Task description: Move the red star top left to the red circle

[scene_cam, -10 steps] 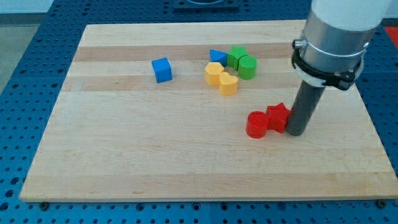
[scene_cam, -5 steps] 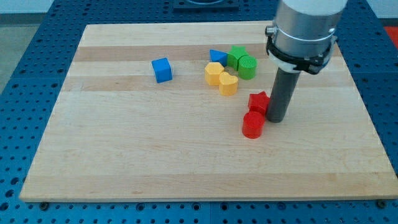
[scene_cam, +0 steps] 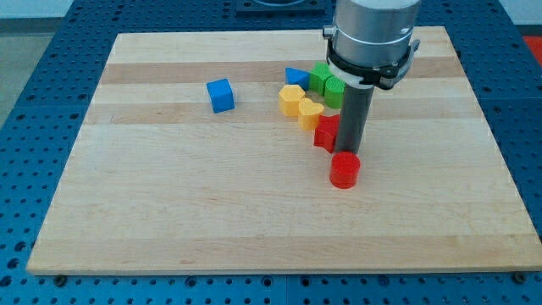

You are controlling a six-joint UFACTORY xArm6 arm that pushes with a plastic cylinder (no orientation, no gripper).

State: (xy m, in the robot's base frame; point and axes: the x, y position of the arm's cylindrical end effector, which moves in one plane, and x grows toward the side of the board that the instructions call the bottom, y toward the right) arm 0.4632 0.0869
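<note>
The red star (scene_cam: pixel 326 132) lies near the middle of the wooden board, partly hidden behind my rod. The red circle (scene_cam: pixel 344 169) stands just below and to the right of it, with a small gap between them. My tip (scene_cam: pixel 351 152) touches the star's right side and sits just above the red circle. The star's left edge is close to the yellow heart-shaped block (scene_cam: pixel 310 113).
A yellow block (scene_cam: pixel 291 99), a blue triangle (scene_cam: pixel 295 76) and two green blocks (scene_cam: pixel 323 76) (scene_cam: pixel 335 90) cluster above the star, partly behind my rod. A blue cube (scene_cam: pixel 220 95) sits alone toward the view's left. The board's (scene_cam: pixel 169 212) edges border a perforated blue table.
My tip has moved up and to the left, pushing the red star from the red circle's right side to above and left of it. The circle shifted slightly left.
</note>
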